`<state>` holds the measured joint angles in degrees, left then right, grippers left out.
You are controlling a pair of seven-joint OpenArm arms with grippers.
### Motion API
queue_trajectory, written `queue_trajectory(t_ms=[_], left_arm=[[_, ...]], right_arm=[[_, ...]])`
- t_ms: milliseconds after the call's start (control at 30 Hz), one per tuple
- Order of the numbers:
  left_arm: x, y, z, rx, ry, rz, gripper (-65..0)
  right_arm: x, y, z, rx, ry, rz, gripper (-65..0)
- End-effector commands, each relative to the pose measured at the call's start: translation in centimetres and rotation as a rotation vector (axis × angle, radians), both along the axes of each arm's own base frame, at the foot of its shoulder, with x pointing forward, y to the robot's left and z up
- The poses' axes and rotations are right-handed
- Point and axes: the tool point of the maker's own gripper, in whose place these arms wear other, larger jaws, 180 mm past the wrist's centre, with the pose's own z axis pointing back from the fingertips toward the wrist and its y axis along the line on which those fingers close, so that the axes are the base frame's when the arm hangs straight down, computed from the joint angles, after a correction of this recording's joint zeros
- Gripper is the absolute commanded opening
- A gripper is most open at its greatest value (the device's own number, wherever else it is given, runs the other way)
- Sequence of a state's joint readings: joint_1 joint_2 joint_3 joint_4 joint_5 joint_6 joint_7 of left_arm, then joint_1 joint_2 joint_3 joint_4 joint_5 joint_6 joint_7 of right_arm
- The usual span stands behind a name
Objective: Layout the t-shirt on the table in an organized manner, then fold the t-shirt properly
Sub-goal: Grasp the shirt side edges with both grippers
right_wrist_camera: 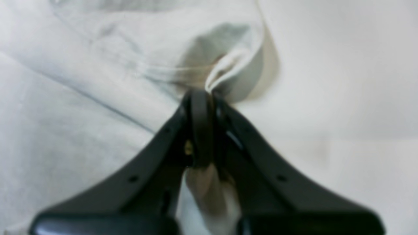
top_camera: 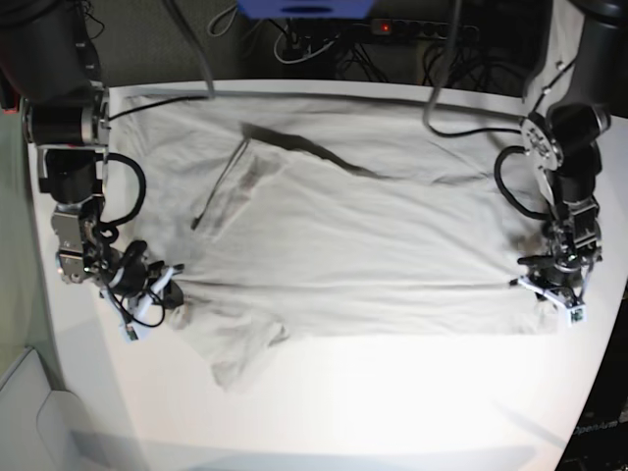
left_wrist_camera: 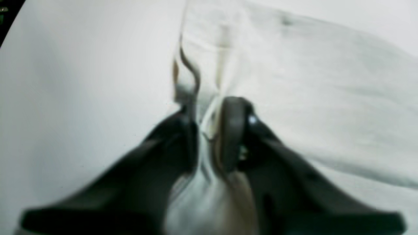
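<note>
**Shirt spread wide, pinched at both ends**

Spread across the white bench (top_camera: 324, 392): a pale grey-beige shirt (top_camera: 353, 235), lying mostly flat, wrinkled, reaching nearly from one side of the base view to the other. Far edge close to the back rim of the bench; near edge running roughly straight across the middle. At the near left corner in the base view, a loose, rumpled flap hanging toward the front, not smoothed out. A dark crease or shadow slanting across the upper middle of the cloth.

Left claw (left_wrist_camera: 209, 124) at the right edge of the base view (top_camera: 555, 290), down at the near corner of the shirt. Pressed nearly together in the wrist view, with a gathered ridge of fabric caught between the two dark fingers (left_wrist_camera: 233, 130) and pulled up into folds just ahead of them. Cloth fanning out to the right from the pinch, bare bench to the left.

Right claw (right_wrist_camera: 204, 98) at the left edge of the base view (top_camera: 147, 294), low over the opposite end. Pressed together, pinching a bunched fold of the shirt at the tips; a small pocket of fabric standing up just beyond the fingers (right_wrist_camera: 200, 124). More cloth showing behind the tips, between the finger bases. Wrinkled shirt to the left in that view, smooth bench to the right.

Both wrist views blurred; fine detail of seams unclear.
</note>
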<state>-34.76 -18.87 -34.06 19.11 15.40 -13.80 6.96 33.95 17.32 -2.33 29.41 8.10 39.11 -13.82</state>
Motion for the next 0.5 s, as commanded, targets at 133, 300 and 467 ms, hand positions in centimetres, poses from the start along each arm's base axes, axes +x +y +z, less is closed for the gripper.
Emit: queue_trajectory(t_ms=[133, 300, 467], left_arm=[[-0.6, 1.6, 0.2, 0.035, 0.048, 0.016, -64.5], [-0.1, 1.9, 1.1, 0.042, 0.030, 0.017, -64.8], [0.6, 2.5, 4.1, 0.097, 0.014, 0.024, -64.8]], right_arm=[[0.5, -0.4, 0.8, -0.030, -0.002, 0.025, -64.7], [0.7, -0.4, 0.9, -0.023, -0.006, 0.019, -64.7], [1.4, -0.3, 2.3, -0.038, -0.050, 0.033, -64.8]])
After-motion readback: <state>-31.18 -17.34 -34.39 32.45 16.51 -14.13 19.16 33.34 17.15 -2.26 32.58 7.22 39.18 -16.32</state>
